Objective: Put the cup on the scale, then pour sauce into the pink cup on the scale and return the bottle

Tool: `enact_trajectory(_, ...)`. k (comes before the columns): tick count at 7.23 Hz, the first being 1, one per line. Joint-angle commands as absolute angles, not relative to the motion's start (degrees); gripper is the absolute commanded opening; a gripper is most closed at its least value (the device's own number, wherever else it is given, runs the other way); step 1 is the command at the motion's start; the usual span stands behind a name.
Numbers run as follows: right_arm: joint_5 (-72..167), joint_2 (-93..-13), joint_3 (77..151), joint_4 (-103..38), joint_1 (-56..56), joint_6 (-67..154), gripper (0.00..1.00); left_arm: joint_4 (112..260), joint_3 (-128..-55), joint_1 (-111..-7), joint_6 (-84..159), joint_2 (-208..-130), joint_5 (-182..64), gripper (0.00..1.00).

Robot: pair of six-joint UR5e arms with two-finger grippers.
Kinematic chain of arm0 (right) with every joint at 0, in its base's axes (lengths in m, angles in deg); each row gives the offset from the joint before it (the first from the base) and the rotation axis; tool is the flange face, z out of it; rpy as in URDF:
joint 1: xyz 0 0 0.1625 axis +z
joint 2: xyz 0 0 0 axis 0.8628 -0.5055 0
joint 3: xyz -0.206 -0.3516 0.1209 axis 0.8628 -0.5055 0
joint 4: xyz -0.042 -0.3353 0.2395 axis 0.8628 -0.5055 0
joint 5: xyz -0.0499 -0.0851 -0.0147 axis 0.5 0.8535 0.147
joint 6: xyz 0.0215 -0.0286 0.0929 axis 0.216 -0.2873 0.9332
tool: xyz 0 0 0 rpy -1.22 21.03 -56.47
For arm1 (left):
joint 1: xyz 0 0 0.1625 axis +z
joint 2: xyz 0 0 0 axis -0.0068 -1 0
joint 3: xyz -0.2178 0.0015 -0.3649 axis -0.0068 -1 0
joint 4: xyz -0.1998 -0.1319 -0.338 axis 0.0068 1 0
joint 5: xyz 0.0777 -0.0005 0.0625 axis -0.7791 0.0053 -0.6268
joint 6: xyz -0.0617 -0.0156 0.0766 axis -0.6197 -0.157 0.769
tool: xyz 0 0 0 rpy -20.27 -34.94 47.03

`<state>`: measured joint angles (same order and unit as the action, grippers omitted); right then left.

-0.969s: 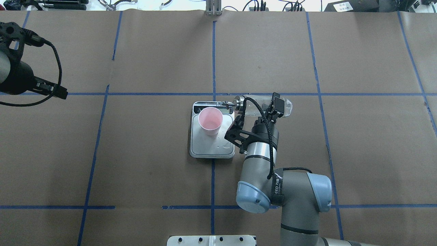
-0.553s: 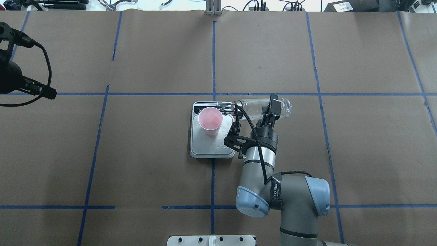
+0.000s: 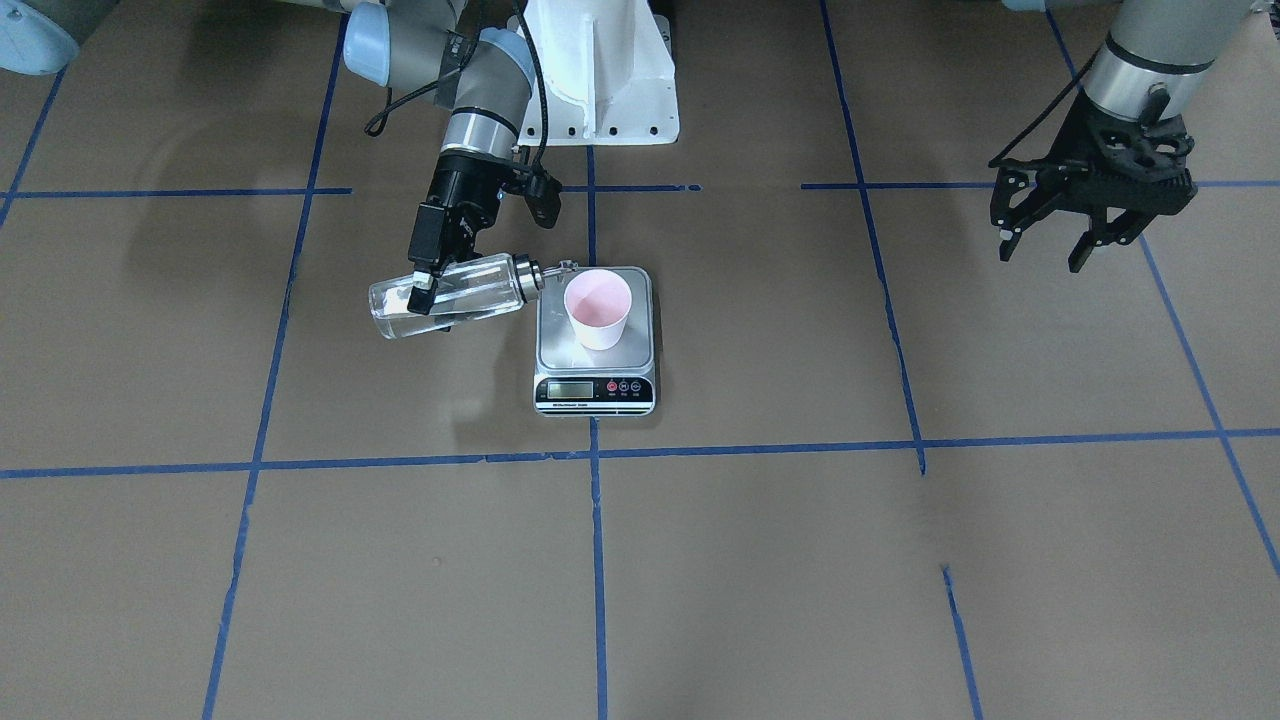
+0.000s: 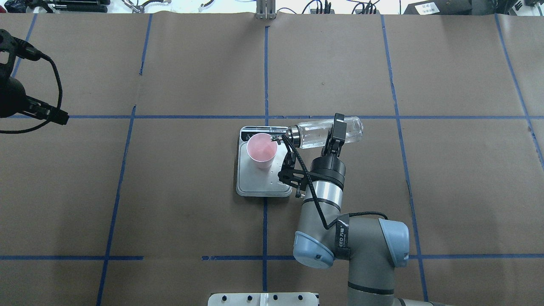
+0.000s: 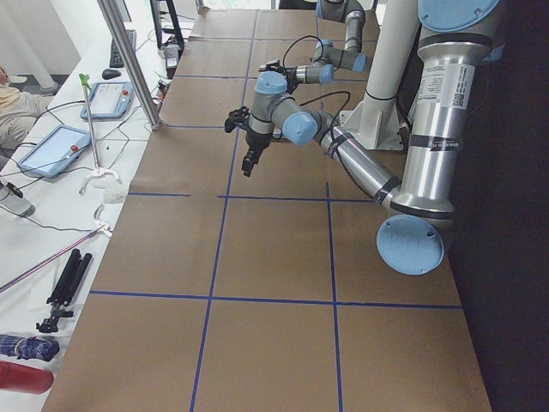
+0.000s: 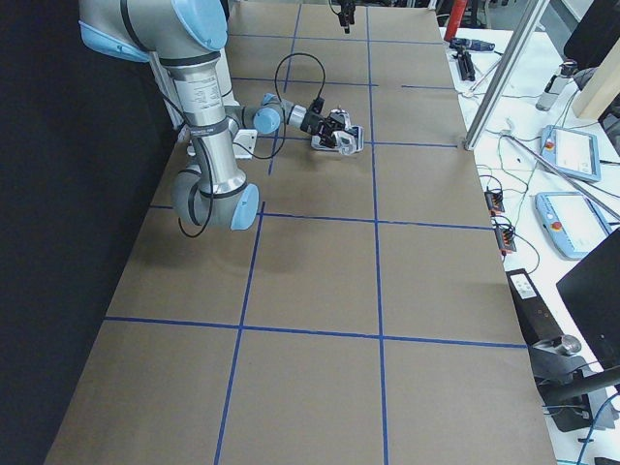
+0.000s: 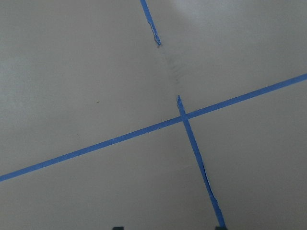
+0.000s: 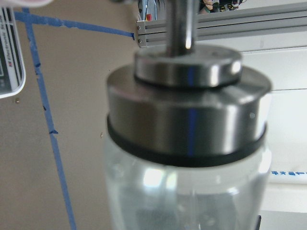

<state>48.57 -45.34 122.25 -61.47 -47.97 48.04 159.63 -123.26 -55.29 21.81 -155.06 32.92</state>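
Note:
The pink cup [image 3: 598, 308] stands upright on the silver scale [image 3: 560, 352], also seen in the overhead view with the cup [image 4: 262, 149] on the scale [image 4: 263, 186]. My right gripper [image 3: 425, 293] is shut on the clear bottle [image 3: 455, 293], held nearly horizontal beside the scale. The bottle [image 4: 314, 132] has its silver spout [image 4: 278, 137] at the cup's rim. Its collar [image 8: 187, 115] fills the right wrist view. I cannot see any liquid flowing. My left gripper [image 3: 1040, 250] is open, empty and far off to the side.
Brown paper with blue tape lines [image 4: 265, 76] covers the table. The white robot base [image 3: 600, 75] is behind the scale. The left wrist view shows only paper and a tape crossing [image 7: 184, 116]. Tablets and cables [image 5: 51, 150] lie beyond the table's edge.
My right arm has tilted the bottle a little, with its spout still at the cup's rim. My left arm has shifted only slightly towards the table's left edge.

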Motion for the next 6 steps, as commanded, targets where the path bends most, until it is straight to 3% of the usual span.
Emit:
enact_trajectory(1,49.1,-45.2,122.1,-61.5,-47.3,44.6,0.00,159.6,-123.2,-55.2,21.8,-155.1,32.9,0.71)
enact_trajectory(6,51.1,-45.3,122.1,-61.5,-47.1,37.6,0.00,159.5,-123.7,-55.2,21.7,-155.1,34.7,0.71)
